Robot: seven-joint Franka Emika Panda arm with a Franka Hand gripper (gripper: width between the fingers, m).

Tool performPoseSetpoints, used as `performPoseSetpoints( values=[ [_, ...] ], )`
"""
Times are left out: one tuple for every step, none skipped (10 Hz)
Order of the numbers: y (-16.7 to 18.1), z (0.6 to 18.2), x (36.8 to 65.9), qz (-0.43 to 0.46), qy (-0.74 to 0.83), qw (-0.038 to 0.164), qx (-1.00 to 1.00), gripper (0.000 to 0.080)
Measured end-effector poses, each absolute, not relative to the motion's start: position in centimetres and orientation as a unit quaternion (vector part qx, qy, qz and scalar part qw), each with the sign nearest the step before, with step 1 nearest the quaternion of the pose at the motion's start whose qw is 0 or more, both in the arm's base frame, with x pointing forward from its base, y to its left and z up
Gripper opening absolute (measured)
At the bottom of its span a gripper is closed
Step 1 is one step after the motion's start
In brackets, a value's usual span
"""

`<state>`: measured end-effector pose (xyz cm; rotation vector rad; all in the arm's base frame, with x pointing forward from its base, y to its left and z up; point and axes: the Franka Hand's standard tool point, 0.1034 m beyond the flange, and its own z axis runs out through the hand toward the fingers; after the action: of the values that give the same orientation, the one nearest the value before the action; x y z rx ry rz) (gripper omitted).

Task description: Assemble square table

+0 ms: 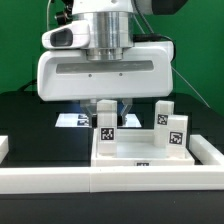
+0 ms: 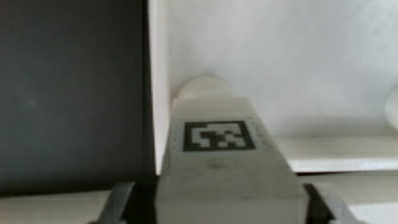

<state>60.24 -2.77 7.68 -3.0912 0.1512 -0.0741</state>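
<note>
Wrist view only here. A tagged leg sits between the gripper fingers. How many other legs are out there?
Observer: Two more legs stand upright toward the exterior view's right. I see no fourth.
Operator: Where's the top?
Observer: The table top lies flat just behind the white rail.
Operator: How is the gripped leg oriented?
Observer: The gripped leg is upright, with the gripper closed on its upper end.
</note>
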Motion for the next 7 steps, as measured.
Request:
performPoseSetpoints(
  values=[
    [-2.8, 7.7, 60.2, -0.023, 0.096, 0.024, -0.995, 0.0288],
    [-2.7, 7.7, 60.2, -0.020, 0.158, 0.026, -0.987, 0.0288],
    [-2.4, 7.7, 60.2, -0.018, 0.229, 0.027, -0.973, 0.0288],
    [-1.9, 7.6, 60.2, -0.015, 0.290, 0.028, -0.956, 0.0290],
    [-1.5, 7.5, 60.2, -0.013, 0.346, 0.029, -0.938, 0.0290],
    [-1.0, 7.5, 60.3, -0.011, 0.404, 0.030, -0.914, 0.0290],
    [-0.1, 7.5, 60.5, -0.010, 0.450, 0.030, -0.892, 0.0290]
  ],
)
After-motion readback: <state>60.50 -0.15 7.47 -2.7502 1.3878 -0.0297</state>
